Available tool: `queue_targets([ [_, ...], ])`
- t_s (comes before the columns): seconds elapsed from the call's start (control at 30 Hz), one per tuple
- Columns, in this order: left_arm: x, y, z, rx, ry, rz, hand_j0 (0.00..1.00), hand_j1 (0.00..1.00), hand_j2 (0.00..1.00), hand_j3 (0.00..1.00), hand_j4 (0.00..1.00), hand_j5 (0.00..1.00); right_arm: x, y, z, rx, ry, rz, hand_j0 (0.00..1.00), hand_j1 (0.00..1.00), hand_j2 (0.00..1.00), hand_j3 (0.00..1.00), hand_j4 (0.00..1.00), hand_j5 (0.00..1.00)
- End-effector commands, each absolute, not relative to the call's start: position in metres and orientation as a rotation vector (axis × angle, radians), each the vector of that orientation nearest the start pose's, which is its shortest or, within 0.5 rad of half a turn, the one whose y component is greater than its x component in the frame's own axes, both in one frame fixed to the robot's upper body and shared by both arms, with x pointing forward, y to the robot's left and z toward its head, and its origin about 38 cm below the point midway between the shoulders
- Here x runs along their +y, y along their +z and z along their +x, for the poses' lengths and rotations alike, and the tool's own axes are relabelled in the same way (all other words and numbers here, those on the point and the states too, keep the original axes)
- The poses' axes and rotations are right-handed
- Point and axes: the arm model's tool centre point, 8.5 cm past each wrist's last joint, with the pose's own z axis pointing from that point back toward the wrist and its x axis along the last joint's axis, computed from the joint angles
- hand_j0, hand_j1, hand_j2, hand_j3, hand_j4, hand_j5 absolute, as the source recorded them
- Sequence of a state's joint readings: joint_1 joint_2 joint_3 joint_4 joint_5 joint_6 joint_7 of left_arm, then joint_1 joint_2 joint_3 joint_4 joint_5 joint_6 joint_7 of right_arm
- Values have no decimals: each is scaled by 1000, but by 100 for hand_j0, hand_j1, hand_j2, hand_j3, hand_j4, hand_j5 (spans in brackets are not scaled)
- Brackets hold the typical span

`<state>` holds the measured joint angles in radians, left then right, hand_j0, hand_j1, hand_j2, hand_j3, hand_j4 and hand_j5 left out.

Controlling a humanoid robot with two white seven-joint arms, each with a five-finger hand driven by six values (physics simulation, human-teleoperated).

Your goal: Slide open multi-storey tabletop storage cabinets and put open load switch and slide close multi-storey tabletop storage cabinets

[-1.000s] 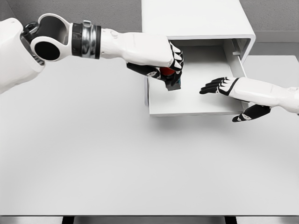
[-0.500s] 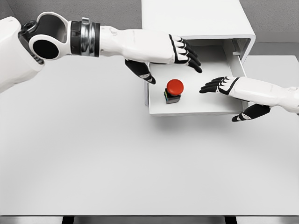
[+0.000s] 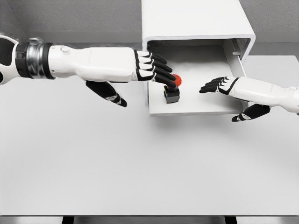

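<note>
Two hands hover, fingers spread, at the open drawer (image 3: 198, 106): left hand (image 3: 149, 70) above the red-buttoned switch (image 3: 172, 91) inside, right hand (image 3: 224, 86) beside it.

Switch (image 3: 172, 93) in drawer (image 3: 196, 106), left side

**Smooth, matt surfaces almost everywhere**

The table (image 3: 117, 163) looks smooth and matt white. The cabinet (image 3: 191, 18) and its open drawer (image 3: 201, 105) have the same plain matt finish. The left arm (image 3: 88, 65) has a glossy white shell with a shiny metal ring (image 3: 35, 58). The switch (image 3: 172, 91) has a red plastic-looking button.
</note>
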<state>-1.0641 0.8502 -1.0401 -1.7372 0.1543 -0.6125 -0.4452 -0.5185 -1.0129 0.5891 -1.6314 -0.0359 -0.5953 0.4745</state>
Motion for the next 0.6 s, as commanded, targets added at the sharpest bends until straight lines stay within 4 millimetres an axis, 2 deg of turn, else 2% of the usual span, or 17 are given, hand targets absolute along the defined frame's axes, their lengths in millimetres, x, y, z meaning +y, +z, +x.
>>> queue_targets([
  [0.0, 213, 378, 386, 2378, 2413, -6, 100, 100, 100, 100, 100, 100, -320, 243, 383, -1610, 1917, -151, 100, 100, 100, 100, 100, 100],
  [0.07, 246, 366, 385, 2466, 2450, -60, 100, 100, 100, 100, 100, 100, -317, 243, 384, -1622, 1914, -148, 100, 100, 100, 100, 100, 100],
  [0.13, 266, 356, 384, 2484, 2520, -80, 100, 100, 100, 100, 100, 100, -313, 242, 384, -1631, 1913, -136, 100, 100, 100, 100, 100, 100],
  [0.23, 274, 348, 387, 2534, 2532, -57, 100, 100, 100, 100, 100, 100, -313, 241, 384, -1632, 1912, -135, 100, 100, 100, 100, 100, 100],
  [0.47, 306, 291, 391, 2647, 2669, -22, 100, 100, 100, 100, 100, 100, -306, 241, 385, -1653, 1909, -122, 100, 100, 100, 100, 100, 100],
  [0.53, 308, 289, 393, 2653, 2676, -26, 100, 100, 100, 100, 100, 100, -302, 238, 386, -1657, 1909, -109, 100, 100, 100, 100, 100, 100],
  [0.57, 317, 278, 395, 2679, 2710, -28, 100, 100, 100, 100, 100, 100, -301, 240, 386, -1661, 1911, -113, 100, 100, 100, 100, 100, 100],
])
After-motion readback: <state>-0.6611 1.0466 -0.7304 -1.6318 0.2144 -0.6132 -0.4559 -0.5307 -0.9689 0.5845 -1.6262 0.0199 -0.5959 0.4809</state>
